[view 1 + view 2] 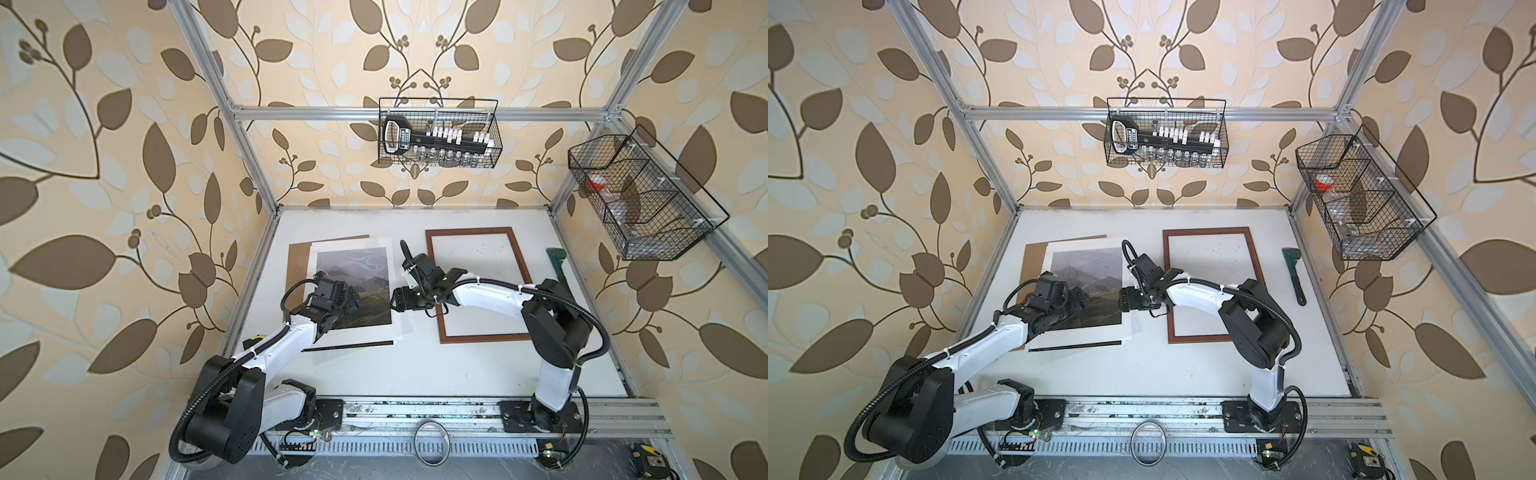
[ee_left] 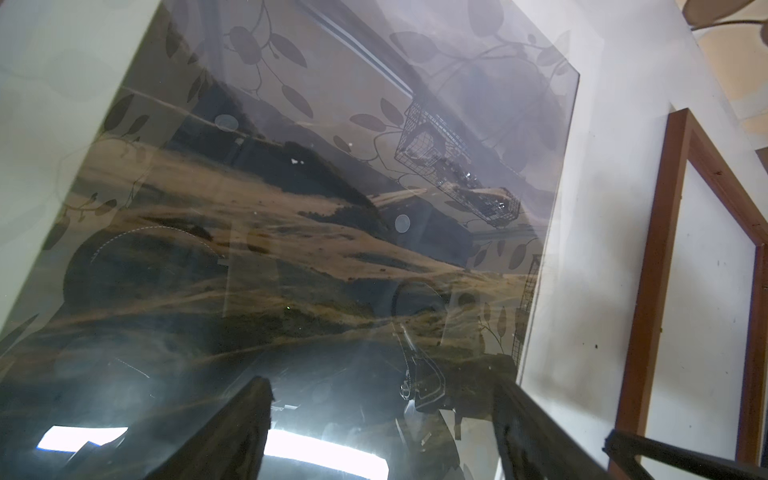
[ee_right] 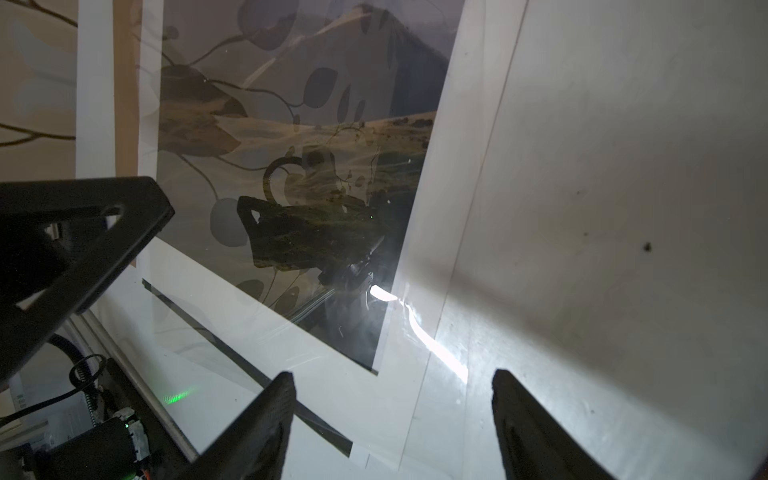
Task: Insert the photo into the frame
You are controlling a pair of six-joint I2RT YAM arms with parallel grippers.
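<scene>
We locate the photo (image 1: 353, 270) flat on the table (image 1: 415, 365), white-bordered; the frame (image 1: 469, 230) lies apart at its 3 o'clock; left gripper (image 2: 382, 395) over its 7 o'clock corner, jaws spread; right gripper (image 3: 392, 378) at its 3 o'clock edge, jaws spread, empty.

Green pipe wrench (image 1: 1294, 276), brown board (image 1: 298, 266), wire basket (image 1: 415, 110)

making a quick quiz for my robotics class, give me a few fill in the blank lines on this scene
1. In both top views the photo lies to the ___ of the frame.
2. The green wrench lies to the ___ of the frame.
3. The left gripper and the right gripper both have their jaws ___, with nothing between them.

Missing words: left; right; open
</scene>
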